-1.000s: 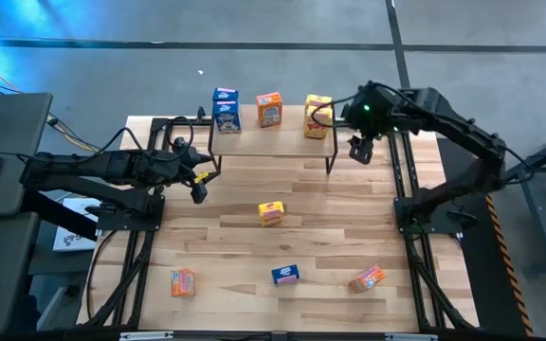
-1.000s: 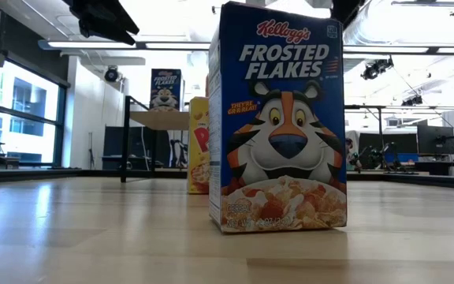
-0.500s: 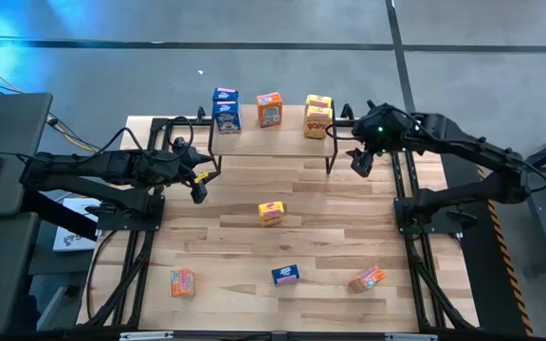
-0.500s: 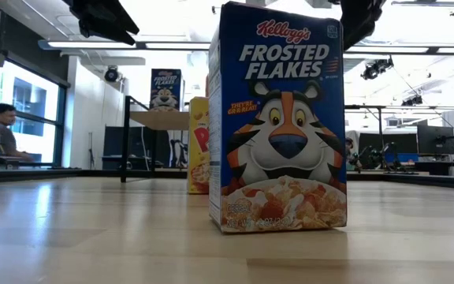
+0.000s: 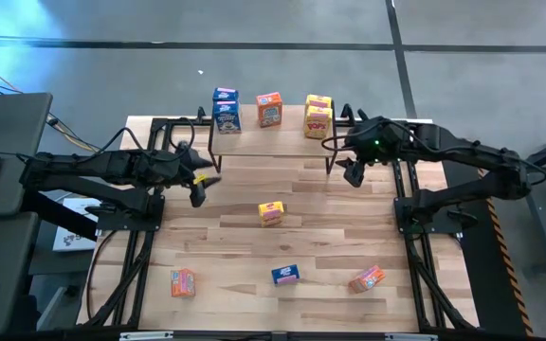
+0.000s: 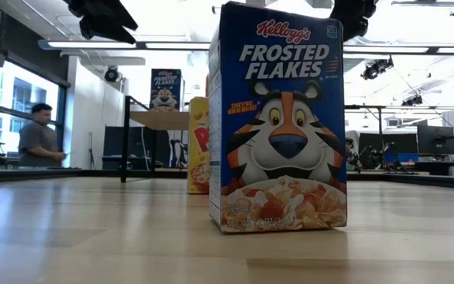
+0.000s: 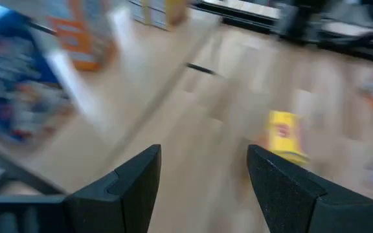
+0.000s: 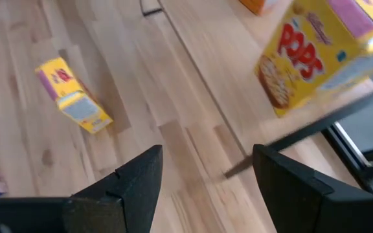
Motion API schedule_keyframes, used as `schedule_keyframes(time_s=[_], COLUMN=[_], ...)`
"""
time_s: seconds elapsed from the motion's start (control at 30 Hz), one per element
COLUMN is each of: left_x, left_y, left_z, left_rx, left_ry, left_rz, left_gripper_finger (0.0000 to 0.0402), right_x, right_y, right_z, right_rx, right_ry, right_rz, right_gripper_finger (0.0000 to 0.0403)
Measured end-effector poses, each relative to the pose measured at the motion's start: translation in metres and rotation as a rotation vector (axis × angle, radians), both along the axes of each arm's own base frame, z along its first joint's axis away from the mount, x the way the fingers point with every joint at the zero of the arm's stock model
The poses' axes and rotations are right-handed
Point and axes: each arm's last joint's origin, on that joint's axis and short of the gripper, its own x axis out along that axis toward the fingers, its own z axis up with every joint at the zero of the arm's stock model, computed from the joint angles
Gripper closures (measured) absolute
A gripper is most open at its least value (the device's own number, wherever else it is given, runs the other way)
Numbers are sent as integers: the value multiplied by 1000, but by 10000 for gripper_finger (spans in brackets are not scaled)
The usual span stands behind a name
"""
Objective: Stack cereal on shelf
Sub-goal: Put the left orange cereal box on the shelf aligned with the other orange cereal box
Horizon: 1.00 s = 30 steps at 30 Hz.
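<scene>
yellow box (image 5: 271, 213) — apart, right pincer (image 5: 352, 171) empty

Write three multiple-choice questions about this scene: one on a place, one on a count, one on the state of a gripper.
1. Where is the yellow box that is off the shelf?
A. near the middle of the table
B. on the floor
C. under the shelf

2. How many boxes stand on the shelf?
A. three
B. five
C. eight

3. The right gripper is
A. shut on a blue box
B. shut on an orange box
C. open and empty

Answers:
1 A: the high view shows it mid-table.
2 B: two blue, one orange and two yellow are up there.
3 C: its wrist view shows the fingers apart with nothing between them.
</scene>
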Motion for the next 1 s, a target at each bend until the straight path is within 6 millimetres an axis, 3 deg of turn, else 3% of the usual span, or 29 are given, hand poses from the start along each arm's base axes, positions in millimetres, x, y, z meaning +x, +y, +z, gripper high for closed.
schedule_keyframes(time_s=[0.33, 0.73, 1.0], left_x=[4, 4, -5], left_y=[-14, -28, -38], left_z=[3, 9, 41], left_rx=[-345, -654, -726], left_ry=[-68, -131, -194], left_rz=[-269, -174, -127], left_gripper_finger=[181, 181, 181], right_x=[4, 4, 3], right_y=[9, 9, 8], right_z=[2, 2, 2], right_rx=[-40, -50, -90], right_ry=[-16, -14, 0], right_rz=[26, 22, 17], right_gripper_finger=[171, 171, 171])
